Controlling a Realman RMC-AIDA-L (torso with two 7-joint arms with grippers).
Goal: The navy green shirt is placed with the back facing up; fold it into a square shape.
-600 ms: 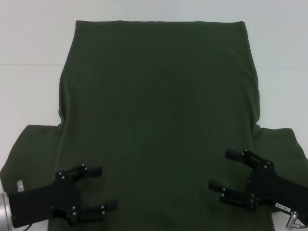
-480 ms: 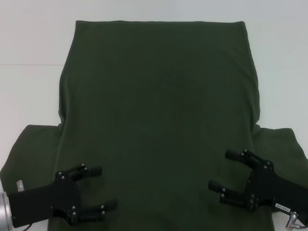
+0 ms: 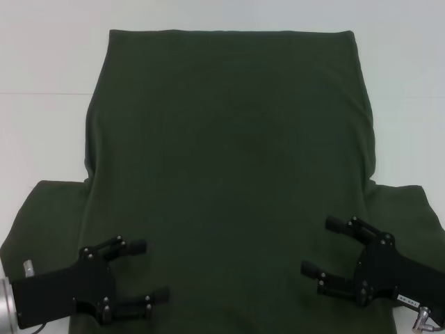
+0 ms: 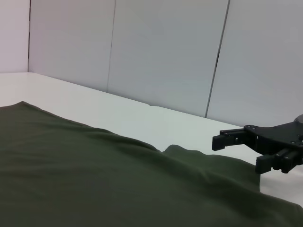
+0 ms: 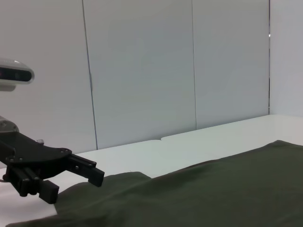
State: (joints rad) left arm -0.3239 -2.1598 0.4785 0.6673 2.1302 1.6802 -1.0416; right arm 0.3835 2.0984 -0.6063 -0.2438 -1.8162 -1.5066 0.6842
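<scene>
Both pincers agape over shirt (image 3: pixel 229 160)

The left gripper (image 3: pixel 146 271), a black two-fingered claw on a flat black plate with a silver wrist cuff behind it, sits low at the near left, its jaws spread wide and pointing inward toward the middle. The right gripper (image 3: pixel 325 245), of the same black build, sits low at the near right, jaws likewise spread and pointing inward and slightly away from the robot. Both hang level with each other, well apart, fingers holding nothing.
</scene>
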